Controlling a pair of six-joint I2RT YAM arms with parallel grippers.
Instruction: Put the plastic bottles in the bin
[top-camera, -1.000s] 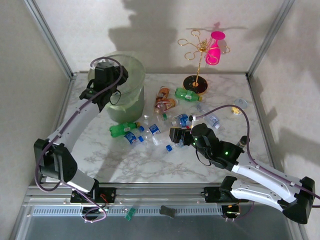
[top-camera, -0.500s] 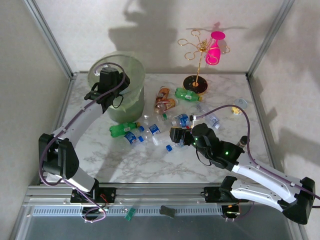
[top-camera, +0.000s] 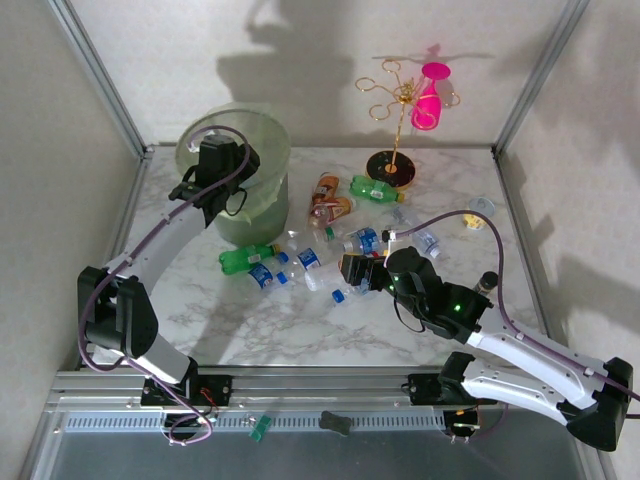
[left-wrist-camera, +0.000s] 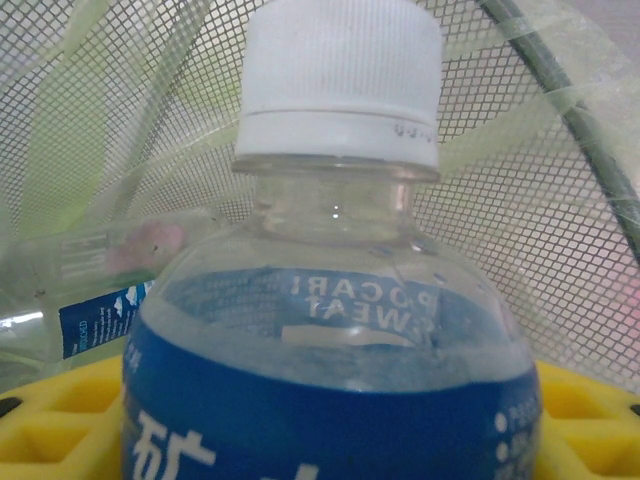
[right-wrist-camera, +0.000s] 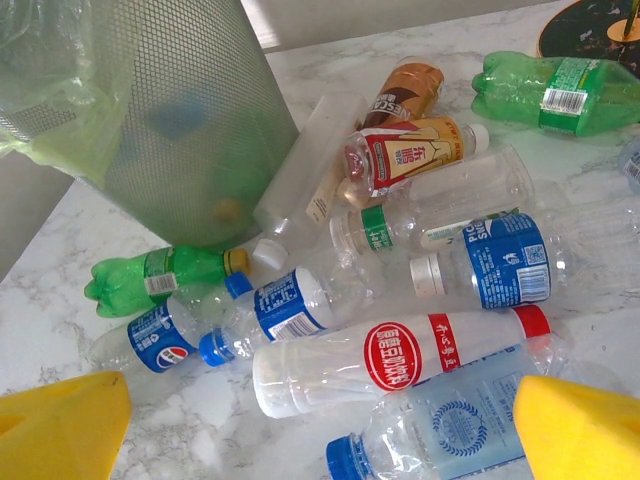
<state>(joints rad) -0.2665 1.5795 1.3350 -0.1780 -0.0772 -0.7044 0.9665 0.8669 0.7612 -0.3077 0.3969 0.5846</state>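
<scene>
The bin (top-camera: 258, 215) stands at the far-left corner of the table (top-camera: 250, 330). The left gripper (top-camera: 225, 178) hangs at the bin's near rim, clamped on a blue-labelled bottle (left-wrist-camera: 330, 330) with a white cap. The left wrist view shows its yellow pads (left-wrist-camera: 60, 410) on either side of the bottle's body, with the bin's mesh and liner close behind. The right gripper (top-camera: 355, 272) hovers well above the middle of the table, jaws spread wide and holding nothing. Its yellow fingertips (right-wrist-camera: 60, 425) flank a heap of loose bottles (right-wrist-camera: 440, 240). The heap runs from just beside the bin's foot toward the table's centre. A green bottle (top-camera: 245, 258) lies near the bin's base, and a clear bottle with a blue cap lies nearest the open jaws
</scene>
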